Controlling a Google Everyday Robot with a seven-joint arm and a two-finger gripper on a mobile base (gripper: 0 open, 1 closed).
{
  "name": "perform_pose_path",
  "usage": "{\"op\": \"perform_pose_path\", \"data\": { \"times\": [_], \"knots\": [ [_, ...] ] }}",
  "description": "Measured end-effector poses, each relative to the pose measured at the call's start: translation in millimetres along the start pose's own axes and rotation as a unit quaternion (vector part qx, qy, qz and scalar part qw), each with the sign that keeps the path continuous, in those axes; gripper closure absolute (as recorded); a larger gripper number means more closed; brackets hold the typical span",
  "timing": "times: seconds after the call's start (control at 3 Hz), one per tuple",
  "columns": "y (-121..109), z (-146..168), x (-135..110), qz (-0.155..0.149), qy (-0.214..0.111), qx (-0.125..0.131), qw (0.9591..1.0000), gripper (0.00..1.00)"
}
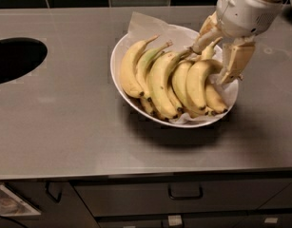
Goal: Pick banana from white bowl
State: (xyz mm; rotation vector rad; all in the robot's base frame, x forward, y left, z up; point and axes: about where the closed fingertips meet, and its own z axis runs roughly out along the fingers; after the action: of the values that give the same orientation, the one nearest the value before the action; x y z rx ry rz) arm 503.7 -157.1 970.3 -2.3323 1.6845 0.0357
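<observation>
The fingers (235, 61) stand apart, one on either side of the arched top of the banana (198, 87): the left one slants down at the far side by the cluster of stems, and the right one hangs at the banana's right flank. Whether either pad presses on the fruit cannot be told. The gripper (211, 64) is low over the right half of the bowl (116, 56), below a white wrist housing (245, 8) that comes in from the far right corner. The banana lies in the right part of the bowl, arched, with its dark blossom end pointing near. A shorter banana (215, 99) lies at its right and another yellow one (180, 82) at its left. Further left lie a long fat banana (160, 84), a slim green-tinged one (145, 63) and a yellow one (129, 72) at the left edge. Crumpled white paper (138, 23) lines the bowl and pokes out past its far left rim. The bowl sits on a grey metal counter (64, 122), right of centre. A dark oval opening (14, 58) is in the counter at the far left, well apart from the bowl. Drawers (183, 192) with handles are below the near edge.
</observation>
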Motion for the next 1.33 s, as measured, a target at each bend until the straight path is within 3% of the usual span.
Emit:
{"op": "perform_pose_path", "data": {
  "times": [1.33],
  "knots": [
    [-10.5, 22.4, 5.0, 0.000, -0.006, -0.026, 0.9997, 0.37]
  ]
}}
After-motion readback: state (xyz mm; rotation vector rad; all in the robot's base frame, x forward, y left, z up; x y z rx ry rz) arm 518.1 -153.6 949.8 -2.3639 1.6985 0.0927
